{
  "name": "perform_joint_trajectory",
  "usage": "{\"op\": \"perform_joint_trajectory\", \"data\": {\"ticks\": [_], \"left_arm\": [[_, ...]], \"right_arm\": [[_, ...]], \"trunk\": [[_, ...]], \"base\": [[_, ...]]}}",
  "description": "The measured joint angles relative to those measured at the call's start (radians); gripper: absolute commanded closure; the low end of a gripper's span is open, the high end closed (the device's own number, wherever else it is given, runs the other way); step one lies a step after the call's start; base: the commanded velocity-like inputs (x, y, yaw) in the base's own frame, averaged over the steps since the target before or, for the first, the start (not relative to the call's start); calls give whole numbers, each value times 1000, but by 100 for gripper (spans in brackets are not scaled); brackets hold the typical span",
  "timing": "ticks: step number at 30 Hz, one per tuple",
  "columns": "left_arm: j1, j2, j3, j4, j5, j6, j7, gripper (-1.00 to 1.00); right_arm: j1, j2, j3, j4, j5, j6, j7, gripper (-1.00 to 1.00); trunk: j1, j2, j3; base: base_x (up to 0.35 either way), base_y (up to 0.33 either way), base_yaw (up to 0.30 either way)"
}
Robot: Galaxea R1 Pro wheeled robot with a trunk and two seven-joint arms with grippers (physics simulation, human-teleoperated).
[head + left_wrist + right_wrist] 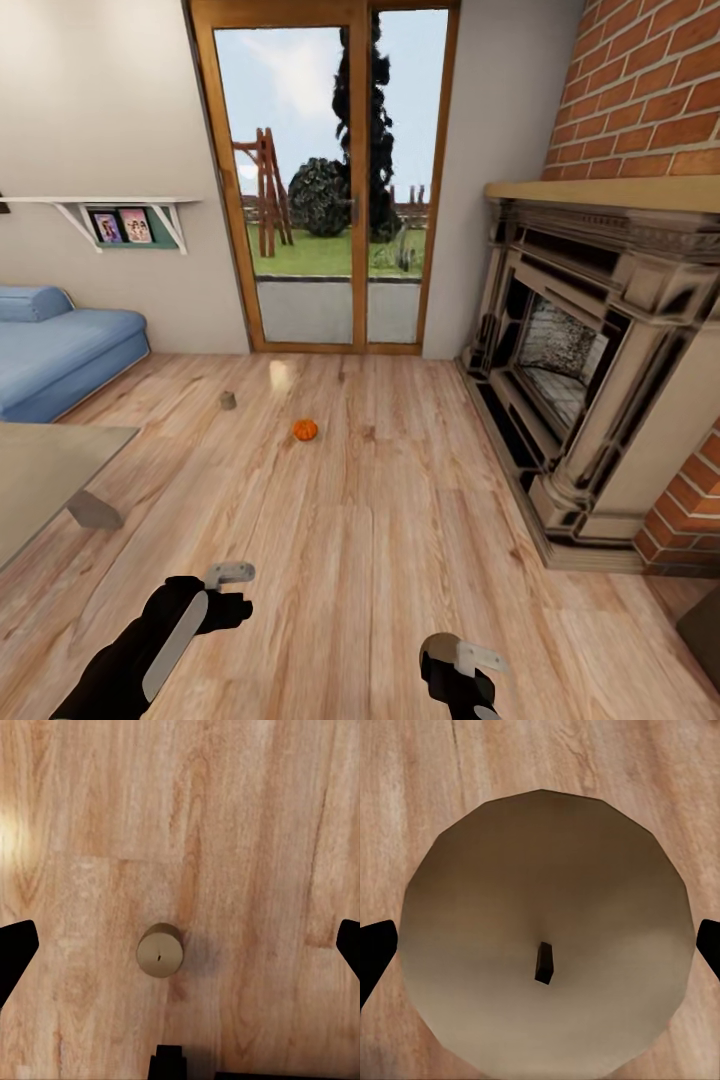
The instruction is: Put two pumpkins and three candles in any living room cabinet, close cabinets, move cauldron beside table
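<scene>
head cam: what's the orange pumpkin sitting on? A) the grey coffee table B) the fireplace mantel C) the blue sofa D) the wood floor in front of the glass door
D: the pumpkin rests on the bare wood floor, out in the open before the glass door, apart from the sofa and fireplace.

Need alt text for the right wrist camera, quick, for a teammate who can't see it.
A whitish candle seen from straight above, very close, its round top with a short dark wick spanning most of the picture. The right gripper's dark jaws show at either side, spread wide and gripping it, with wooden floor beneath.
</scene>
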Motion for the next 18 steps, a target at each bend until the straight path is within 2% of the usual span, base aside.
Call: {"op": "perform_joint_trajectory", "data": {"ticks": [13, 18], "left_arm": [[0, 0, 0, 0, 2, 0, 0, -100], [0, 0, 0, 0, 7, 0, 0, -100]], "right_arm": [[0, 0, 0, 0, 0, 0, 0, 100], [0, 0, 0, 0, 0, 0, 0, 100]], "trunk": [[0, 0, 0], [0, 0, 0]], "base": [[33, 40, 0], [51, 145, 0]]}}
